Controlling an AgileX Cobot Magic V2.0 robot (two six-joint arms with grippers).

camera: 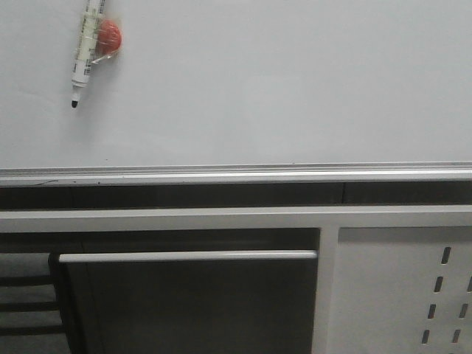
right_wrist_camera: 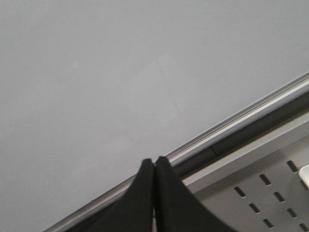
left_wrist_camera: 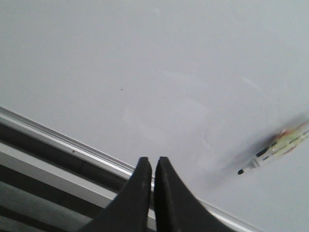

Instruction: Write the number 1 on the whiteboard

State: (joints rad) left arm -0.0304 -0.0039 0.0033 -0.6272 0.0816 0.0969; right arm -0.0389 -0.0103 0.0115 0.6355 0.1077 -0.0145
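Note:
The whiteboard [camera: 280,88] is large, white and glossy, with a silver rail [camera: 236,175] along its near edge. No black stroke of the number 1 shows on it. A white marker pen [camera: 87,46] with a black tip lies at the board's far left, taped to a red ball [camera: 109,37]; it shows blurred in the left wrist view [left_wrist_camera: 275,149]. My left gripper [left_wrist_camera: 150,160] is shut and empty over the rail [left_wrist_camera: 67,147], away from the pen. My right gripper [right_wrist_camera: 154,161] is shut and empty over the rail [right_wrist_camera: 241,120]. Neither gripper shows in the front view.
Below the board runs a white cabinet frame [camera: 184,219] with a horizontal bar [camera: 184,256] over a dark opening. A white perforated panel [camera: 398,295] stands at the lower right, and it shows in the right wrist view [right_wrist_camera: 270,193].

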